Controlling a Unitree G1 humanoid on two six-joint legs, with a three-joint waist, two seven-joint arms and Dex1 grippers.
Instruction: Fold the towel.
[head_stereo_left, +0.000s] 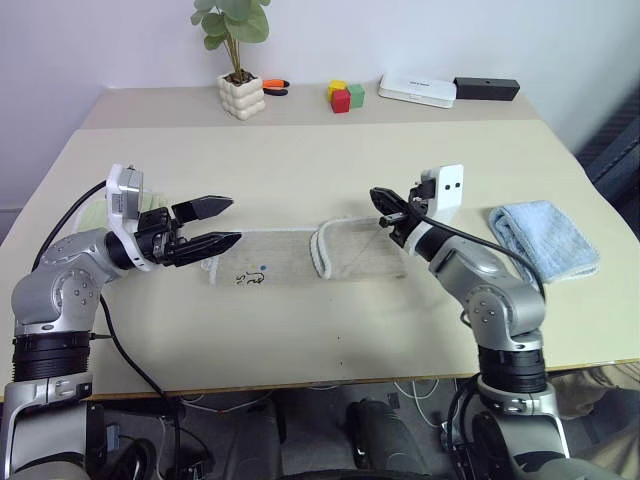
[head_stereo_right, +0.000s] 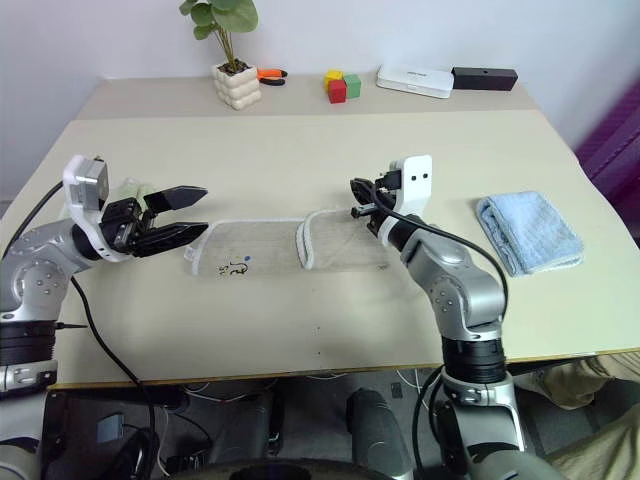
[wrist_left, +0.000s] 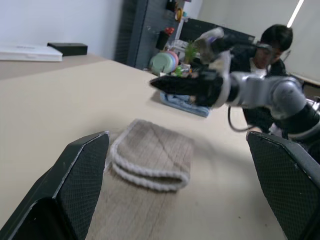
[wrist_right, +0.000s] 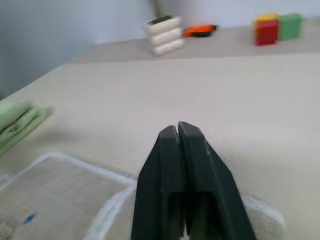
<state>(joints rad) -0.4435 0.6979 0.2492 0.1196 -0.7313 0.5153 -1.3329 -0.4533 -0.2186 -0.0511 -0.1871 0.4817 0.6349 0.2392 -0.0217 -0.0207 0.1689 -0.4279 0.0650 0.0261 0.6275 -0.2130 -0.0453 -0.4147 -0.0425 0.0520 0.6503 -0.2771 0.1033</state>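
Towel (head_stereo_left: 300, 257) between blue cloth (head_stereo_left: 545, 237), green cloth (head_stereo_right: 128, 190)

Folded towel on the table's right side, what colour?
Light blue; the folded towel shows best in the right eye view.

Bright even indoor light, soft faint shadows, head views sharp — wrist views blurred, backgrounds out of focus

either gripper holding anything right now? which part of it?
Nothing is held. The left gripper is open in the air above the towel's left end. The right gripper is shut on nothing, above the folded-over right end.
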